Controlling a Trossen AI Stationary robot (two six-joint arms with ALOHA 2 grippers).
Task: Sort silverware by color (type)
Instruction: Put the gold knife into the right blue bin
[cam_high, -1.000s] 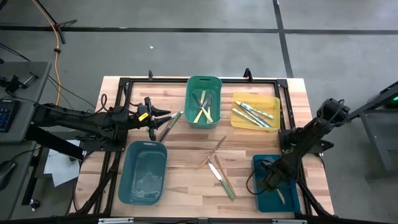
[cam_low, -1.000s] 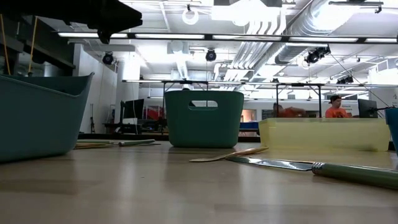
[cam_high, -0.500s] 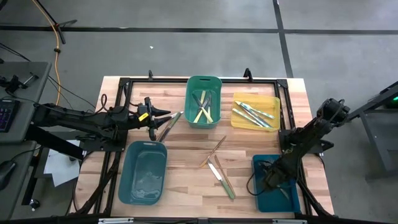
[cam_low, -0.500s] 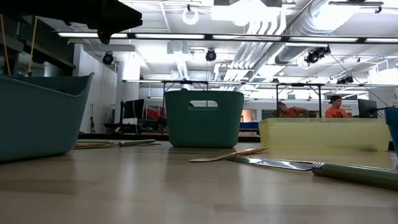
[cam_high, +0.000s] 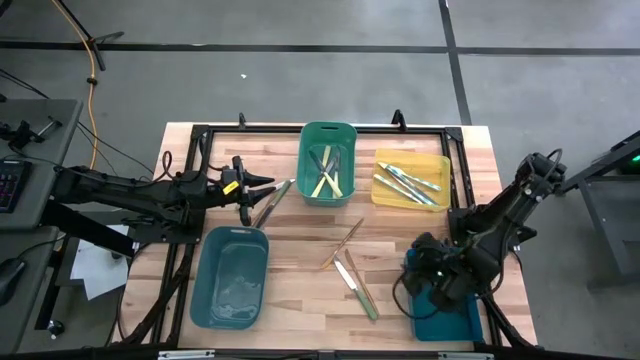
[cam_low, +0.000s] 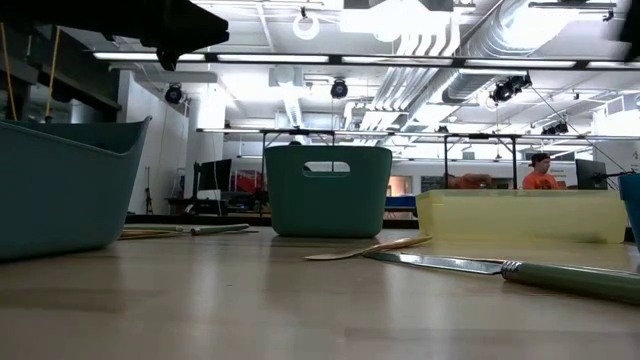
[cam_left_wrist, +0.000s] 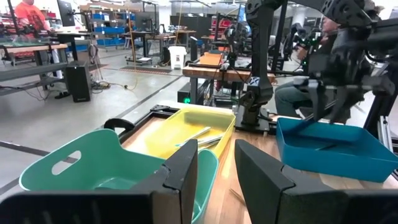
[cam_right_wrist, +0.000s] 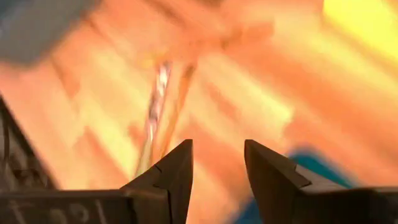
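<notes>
Loose silverware lies flat mid-table: two brown pieces (cam_high: 344, 243) and a green-handled knife (cam_high: 364, 298). More pieces lie just right of my left gripper (cam_high: 248, 196), which hovers open and empty at the far left. My right gripper (cam_high: 420, 258) is open and empty over the far-left corner of the blue bin (cam_high: 450, 318); its wrist view is blurred, showing the loose pieces (cam_right_wrist: 163, 106) ahead. The green bin (cam_high: 328, 190) and yellow bin (cam_high: 440, 165) each hold several pieces.
A teal bin (cam_high: 228, 276) stands at the near left. The blue bin (cam_left_wrist: 323, 146) holds one thin piece. A black frame runs along the table's edges (cam_high: 200, 135). Bare wood lies between the teal bin and the loose pieces. People sit in the room beyond (cam_low: 543, 172).
My right gripper has come up out of the blue bin and swung toward the table's left and far side, and it now hangs over the bin's far-left corner. My left arm has kept still.
</notes>
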